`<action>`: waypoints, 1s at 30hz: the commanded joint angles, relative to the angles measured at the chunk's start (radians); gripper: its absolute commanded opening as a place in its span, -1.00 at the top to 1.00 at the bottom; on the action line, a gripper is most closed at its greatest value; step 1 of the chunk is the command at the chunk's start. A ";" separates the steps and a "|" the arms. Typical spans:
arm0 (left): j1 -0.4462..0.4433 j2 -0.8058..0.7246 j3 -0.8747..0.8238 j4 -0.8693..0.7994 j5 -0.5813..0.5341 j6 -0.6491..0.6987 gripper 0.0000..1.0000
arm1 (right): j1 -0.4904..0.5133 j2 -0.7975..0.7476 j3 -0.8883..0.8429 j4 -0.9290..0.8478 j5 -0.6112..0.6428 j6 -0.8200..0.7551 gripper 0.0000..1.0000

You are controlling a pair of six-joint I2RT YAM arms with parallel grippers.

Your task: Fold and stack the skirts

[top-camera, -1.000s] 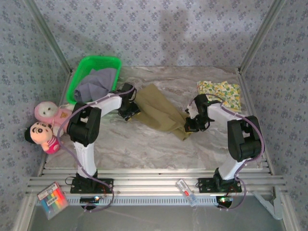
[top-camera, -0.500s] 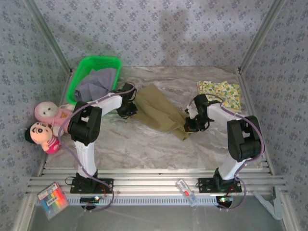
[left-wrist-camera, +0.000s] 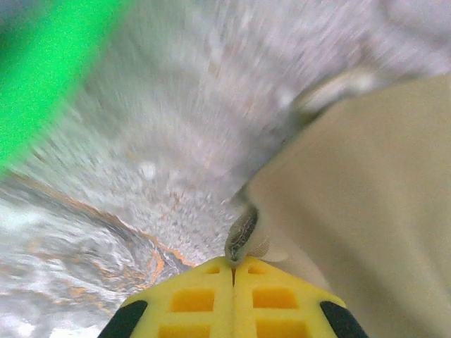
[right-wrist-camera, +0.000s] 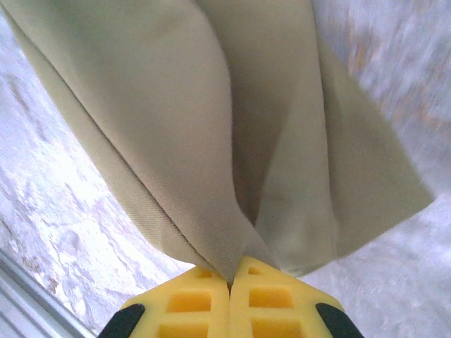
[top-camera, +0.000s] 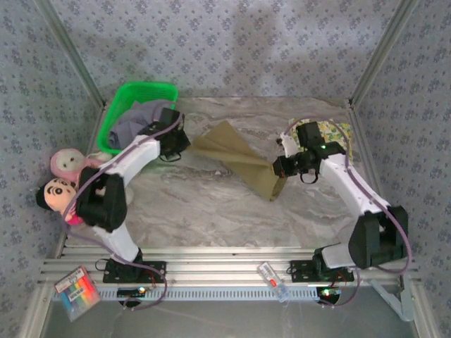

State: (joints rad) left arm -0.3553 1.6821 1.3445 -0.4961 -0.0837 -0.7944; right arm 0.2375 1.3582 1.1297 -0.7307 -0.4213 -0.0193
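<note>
Olive skirt (top-camera: 239, 158) is stretched across mid-table. Left gripper (top-camera: 184, 143), clamped tight, pinches its left corner. Right gripper (top-camera: 280, 169), also clamped tight, pinches its right hem, likely to hold it taut for laying flat and folding.

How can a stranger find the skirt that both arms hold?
Look at the middle of the marble table, between the arms. The khaki skirt is stretched there, pinched at both ends. It alone is plain olive-khaki, unlike the floral skirt and the grey skirt.
</note>
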 commanded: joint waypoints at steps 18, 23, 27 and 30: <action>-0.027 -0.014 0.862 -0.176 -0.147 0.434 1.00 | 0.017 -0.030 0.517 0.167 0.026 -0.292 1.00; -0.105 -0.138 0.823 -0.250 -0.179 0.502 1.00 | 0.047 -0.183 0.435 0.155 -0.091 -0.293 1.00; -0.185 -0.280 0.703 -0.236 -0.217 0.520 1.00 | 0.085 -0.307 0.359 0.149 -0.161 -0.260 1.00; -0.206 -0.347 0.656 -0.228 -0.214 0.520 1.00 | 0.092 -0.368 0.328 0.164 -0.189 -0.224 1.00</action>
State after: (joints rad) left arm -0.5549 1.3857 2.0247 -0.7311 -0.2615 -0.3088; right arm 0.3241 1.0191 1.4837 -0.5732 -0.5404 -0.2741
